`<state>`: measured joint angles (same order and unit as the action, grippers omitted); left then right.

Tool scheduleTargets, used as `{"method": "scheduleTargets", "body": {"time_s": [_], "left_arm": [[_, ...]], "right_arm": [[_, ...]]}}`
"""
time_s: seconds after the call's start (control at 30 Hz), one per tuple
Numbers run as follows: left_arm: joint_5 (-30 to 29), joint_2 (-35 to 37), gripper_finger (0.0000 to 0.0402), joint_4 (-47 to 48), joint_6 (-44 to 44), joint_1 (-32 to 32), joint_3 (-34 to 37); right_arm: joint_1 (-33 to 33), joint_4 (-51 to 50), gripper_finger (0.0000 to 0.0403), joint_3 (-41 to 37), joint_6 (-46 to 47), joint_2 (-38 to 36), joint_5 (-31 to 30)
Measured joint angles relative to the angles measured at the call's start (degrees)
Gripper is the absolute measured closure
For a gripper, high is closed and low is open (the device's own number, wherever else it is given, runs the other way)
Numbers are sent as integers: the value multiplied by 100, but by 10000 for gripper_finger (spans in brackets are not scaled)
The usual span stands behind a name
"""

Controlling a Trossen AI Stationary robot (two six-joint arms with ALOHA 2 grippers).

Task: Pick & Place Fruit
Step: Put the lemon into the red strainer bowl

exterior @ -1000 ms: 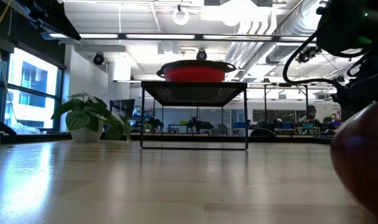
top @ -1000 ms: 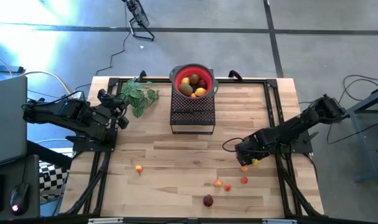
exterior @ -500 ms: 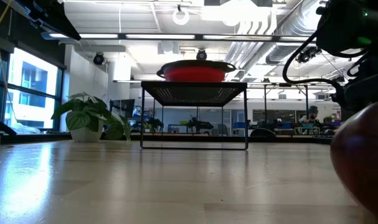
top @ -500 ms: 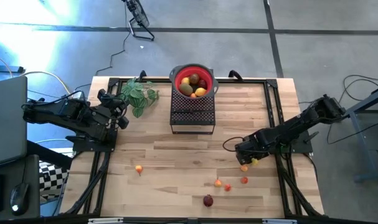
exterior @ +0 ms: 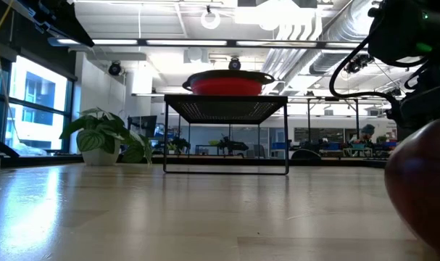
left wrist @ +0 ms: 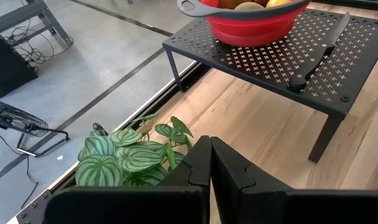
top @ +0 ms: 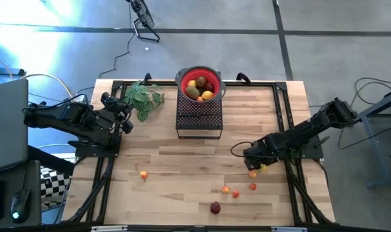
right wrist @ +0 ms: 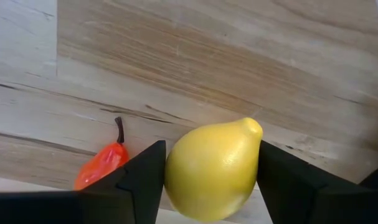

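Observation:
My right gripper (right wrist: 210,148) is low over the table's right part (top: 253,164), its two fingers on either side of a yellow lemon (right wrist: 212,168). A small orange-red fruit with a dark stem (right wrist: 101,165) lies on the wood just beside it. More small fruit rest on the table: an orange one (top: 143,174), three tiny ones (top: 235,192) and a dark red ball (top: 214,207), which looms at the low view's right edge (exterior: 422,192). A red bowl (top: 200,84) holding fruit stands on a black mesh rack (top: 198,122). My left gripper (left wrist: 210,163) is shut, waiting at the left edge. My right gripper pinches the lemon across its middle (right wrist: 176,174) between the two fingers (right wrist: 142,180), coming steeply from above. The lemon's pointed tip (right wrist: 254,127) sticks out ahead of the fingers. Whether the lemon is lifted or rests on the wood, I cannot tell.
A green leafy plant (top: 143,98) stands at the table's far left, close to my left gripper. A black-handled knife (left wrist: 319,53) lies on the mesh rack in front of the bowl. Bare wood (top: 182,161) stretches between the rack and the scattered fruit.

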<state>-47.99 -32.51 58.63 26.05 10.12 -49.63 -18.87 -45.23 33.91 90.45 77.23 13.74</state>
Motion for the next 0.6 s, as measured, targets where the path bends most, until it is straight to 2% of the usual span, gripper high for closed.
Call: {"method": "scheduleTargets", "body": {"time_s": [0.43,0.6], "left_arm": [[0,0,402,2,-1,1,0],[0,0,402,2,-1,0,0]], "right_arm": [[17,219,197,0,-70,-162,-42],[17,247,193,1,-22,-531,-405]]}}
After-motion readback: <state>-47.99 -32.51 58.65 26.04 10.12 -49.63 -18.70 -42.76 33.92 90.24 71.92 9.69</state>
